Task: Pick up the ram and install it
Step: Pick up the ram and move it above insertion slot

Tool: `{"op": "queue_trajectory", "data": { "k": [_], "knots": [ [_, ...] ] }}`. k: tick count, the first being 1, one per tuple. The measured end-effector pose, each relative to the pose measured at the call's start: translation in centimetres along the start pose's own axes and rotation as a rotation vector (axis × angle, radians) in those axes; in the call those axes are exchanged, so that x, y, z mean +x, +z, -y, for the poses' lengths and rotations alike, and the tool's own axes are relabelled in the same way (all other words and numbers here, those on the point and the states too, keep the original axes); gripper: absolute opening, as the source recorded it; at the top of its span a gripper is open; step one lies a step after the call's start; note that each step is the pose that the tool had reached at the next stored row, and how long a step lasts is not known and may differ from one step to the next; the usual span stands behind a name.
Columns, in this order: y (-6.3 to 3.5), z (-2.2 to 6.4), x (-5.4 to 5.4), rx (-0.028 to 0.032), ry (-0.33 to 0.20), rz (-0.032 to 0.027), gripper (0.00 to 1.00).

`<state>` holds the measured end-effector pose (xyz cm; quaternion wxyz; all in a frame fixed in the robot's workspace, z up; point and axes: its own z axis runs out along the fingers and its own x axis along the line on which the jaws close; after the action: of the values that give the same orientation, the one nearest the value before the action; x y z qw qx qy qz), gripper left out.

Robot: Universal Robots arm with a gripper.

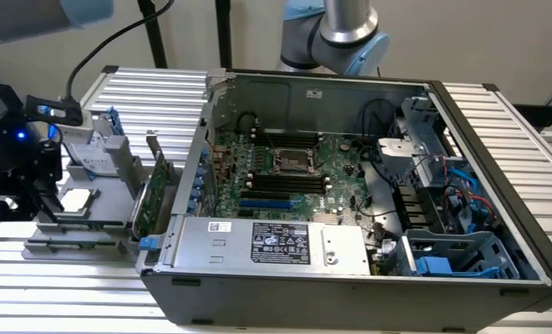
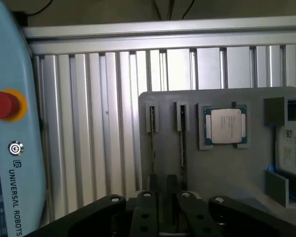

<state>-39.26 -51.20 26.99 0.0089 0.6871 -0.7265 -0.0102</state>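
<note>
Two slim ram sticks stand on edge in slots of a grey holder [image 2: 227,168]: one ram stick [image 2: 152,136] and a second [image 2: 182,138] beside it. My gripper [image 2: 163,183] hangs over the near ends of these slots, between the two sticks, open with nothing in it. In the exterior view the gripper [image 1: 7,184] is at the far left, above the holder [image 1: 72,233]. The open computer case [image 1: 350,278] lies to the exterior view's right, with the motherboard's black slots [image 1: 286,184] bare.
On the holder also sit a processor [image 2: 225,126] and a hard drive with blue rails [image 2: 293,148]. A broad green expansion card [image 1: 151,191] stands between holder and case. A teach pendant with a red button [image 2: 5,104] lies beside the holder.
</note>
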Motion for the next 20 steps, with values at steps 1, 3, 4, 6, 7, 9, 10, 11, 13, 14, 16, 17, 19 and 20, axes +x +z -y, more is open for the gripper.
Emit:
{"op": "queue_trajectory", "data": {
  "k": [1, 3, 4, 6, 7, 9, 10, 11, 13, 14, 16, 17, 19, 20],
  "knots": [
    [0.16, 0.01, 0.0, 0.0001, -0.001, 0.0, 1.0],
    [0.53, 0.02, 0.0, 0.0003, -0.004, -0.0001, 1.0],
    [0.7, 0.03, 0.1, 0.0002, -0.005, -0.0001, 1.0],
    [1.07, 0.04, 0.1, 0.0003, -0.006, -0.0001, 1.0],
    [1.25, 0.04, 0.1, 0.0003, -0.007, -0.0002, 1.0],
    [1.61, 0.06, 0.2, 0.0003, -0.009, -0.0003, 1.0],
    [1.79, 0.06, 0.2, 0.0003, -0.01, -0.0003, 1.0],
    [1.97, 0.07, 0.2, 0.0002, -0.01, -0.0003, 1.0],
    [2.34, 0.08, 0.3, 0.0003, -0.012, -0.0003, 1.0],
    [2.51, 0.09, 0.3, 0.0002, -0.013, -0.0004, 1.0],
    [2.89, 0.1, 0.3, 0.0003, -0.015, -0.0004, 1.0],
    [3.07, 0.1, 0.3, 0.0002, -0.016, -0.0005, 1.0],
    [3.43, 0.12, 0.3, 0.0003, -0.019, -0.0005, 1.0],
    [3.62, 0.13, 0.3, 0.0005, -0.02, -0.0005, 1.0]
  ]
}}
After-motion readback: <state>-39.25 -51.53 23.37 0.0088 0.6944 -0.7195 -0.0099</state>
